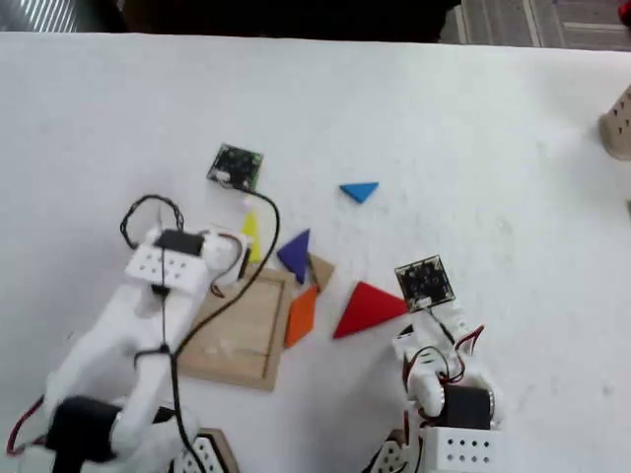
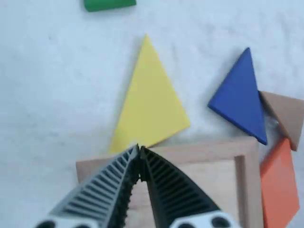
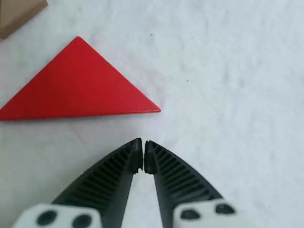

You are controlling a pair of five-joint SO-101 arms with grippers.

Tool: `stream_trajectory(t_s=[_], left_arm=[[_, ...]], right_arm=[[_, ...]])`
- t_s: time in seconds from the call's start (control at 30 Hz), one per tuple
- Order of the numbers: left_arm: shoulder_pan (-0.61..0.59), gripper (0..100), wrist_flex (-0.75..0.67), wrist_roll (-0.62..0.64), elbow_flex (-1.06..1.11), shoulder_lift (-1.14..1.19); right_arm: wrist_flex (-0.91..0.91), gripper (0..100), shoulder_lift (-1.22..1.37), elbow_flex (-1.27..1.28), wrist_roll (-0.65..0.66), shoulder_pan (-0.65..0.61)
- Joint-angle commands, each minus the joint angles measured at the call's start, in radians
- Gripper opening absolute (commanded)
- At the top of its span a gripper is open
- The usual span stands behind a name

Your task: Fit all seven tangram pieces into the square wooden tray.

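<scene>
The square wooden tray [image 1: 242,335] lies front left and holds no pieces. Just beyond its far rim [image 2: 190,149] lie a yellow triangle [image 2: 149,102], a dark blue triangle [image 2: 240,97] and a brown piece [image 2: 287,111], and against its right side an orange parallelogram [image 2: 280,183]. A green piece [image 2: 109,4] lies farther out. My left gripper [image 2: 139,152] is shut and empty, its tips over the tray's far rim by the yellow triangle. A big red triangle [image 3: 76,85] lies right of the tray. My right gripper [image 3: 143,145] is shut and empty, just short of its corner. A light blue triangle [image 1: 359,190] lies apart, farther back.
The left arm [image 1: 148,296] hangs over the tray's left side with its cable looped across it. The right arm [image 1: 444,394] stands at the front right. A pale perforated object [image 1: 618,123] sits at the table's right edge. White table stretches behind the pieces.
</scene>
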Motion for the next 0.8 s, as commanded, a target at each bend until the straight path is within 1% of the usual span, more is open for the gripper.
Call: stream_trajectory(t_s=[0.0,0.1,0.17,0.27,0.33,0.63,0.77], left_arm=[[-0.065,2,-0.023,0.005,-0.190,0.223],[-0.085,2,-0.021,0.002,-0.242,0.354],[-0.085,2,-0.020,-0.043,-0.247,0.390],[-0.084,2,0.038,-0.104,-0.244,0.375],[-0.084,2,0.071,-0.112,-0.222,0.366],[-0.090,2,0.069,-0.115,-0.060,0.231],[-0.094,2,0.031,-0.107,-0.034,0.219]], right_arm=[[-0.016,1.8,-0.008,0.002,0.003,0.008],[-0.016,1.8,-0.008,0.002,0.005,0.008],[-0.016,1.8,-0.008,0.002,0.005,0.008],[-0.016,1.8,-0.008,0.002,0.005,0.008],[-0.016,1.8,-0.008,0.002,0.006,0.008],[-0.016,1.8,-0.008,0.002,0.006,0.004],[-0.016,1.8,-0.008,0.002,0.006,0.004]])
